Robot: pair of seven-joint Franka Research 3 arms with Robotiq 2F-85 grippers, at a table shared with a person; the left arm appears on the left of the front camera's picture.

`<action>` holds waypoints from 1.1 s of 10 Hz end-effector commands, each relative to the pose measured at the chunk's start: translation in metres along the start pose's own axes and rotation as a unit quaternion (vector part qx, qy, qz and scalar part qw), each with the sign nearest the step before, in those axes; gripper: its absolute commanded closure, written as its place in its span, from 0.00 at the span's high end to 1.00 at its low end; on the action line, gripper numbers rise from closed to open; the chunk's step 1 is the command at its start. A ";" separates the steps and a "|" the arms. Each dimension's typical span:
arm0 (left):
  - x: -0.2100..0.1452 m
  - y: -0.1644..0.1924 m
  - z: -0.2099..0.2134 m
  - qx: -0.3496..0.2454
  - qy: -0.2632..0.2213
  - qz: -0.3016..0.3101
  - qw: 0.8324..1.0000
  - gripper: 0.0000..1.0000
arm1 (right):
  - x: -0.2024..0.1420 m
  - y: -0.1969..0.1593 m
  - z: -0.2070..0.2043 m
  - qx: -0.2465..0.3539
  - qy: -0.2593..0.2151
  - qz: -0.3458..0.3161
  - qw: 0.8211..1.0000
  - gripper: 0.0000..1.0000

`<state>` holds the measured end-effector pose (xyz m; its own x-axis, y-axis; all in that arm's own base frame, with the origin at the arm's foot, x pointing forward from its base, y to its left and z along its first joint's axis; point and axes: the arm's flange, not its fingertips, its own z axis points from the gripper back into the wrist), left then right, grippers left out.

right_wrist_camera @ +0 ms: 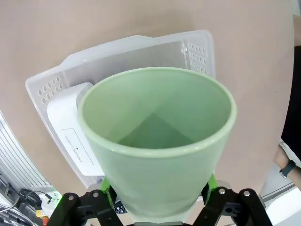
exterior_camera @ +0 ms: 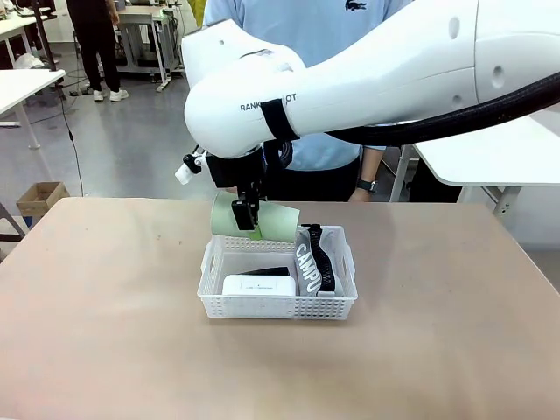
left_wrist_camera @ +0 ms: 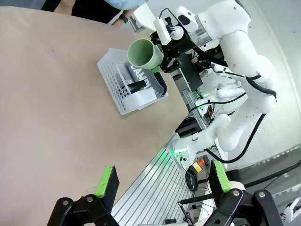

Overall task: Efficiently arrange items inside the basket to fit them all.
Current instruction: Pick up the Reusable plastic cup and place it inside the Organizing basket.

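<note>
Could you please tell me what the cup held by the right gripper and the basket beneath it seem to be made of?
The pale green cup looks like matte plastic or glazed ceramic: smooth, evenly coloured walls with a soft sheen; the pictures do not settle which. The white basket appears to be thin moulded plastic, slightly translucent, with rows of punched holes in its sides. The right gripper is closed on the cup.
</note>
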<state>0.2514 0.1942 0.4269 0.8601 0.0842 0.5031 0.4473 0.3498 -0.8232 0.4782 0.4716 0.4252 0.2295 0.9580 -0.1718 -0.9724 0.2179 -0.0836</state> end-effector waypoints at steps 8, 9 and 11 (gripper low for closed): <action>0.000 -0.003 0.000 -0.008 -0.006 -0.001 1.000 1.00 | 0.007 0.020 -0.047 -0.020 -0.007 0.017 1.000 0.84; 0.000 -0.003 0.000 -0.008 -0.006 -0.001 1.000 1.00 | 0.004 0.020 -0.052 -0.030 0.006 0.015 0.999 0.84; 0.000 -0.003 0.000 -0.008 -0.006 -0.001 1.000 1.00 | -0.002 0.016 -0.053 -0.026 0.016 0.014 0.999 0.84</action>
<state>0.2514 0.1942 0.4269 0.8601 0.0842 0.5032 0.4474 0.3498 -0.8231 0.4708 0.4726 0.3686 0.1827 0.9650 -0.1883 -0.9817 0.1684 -0.0893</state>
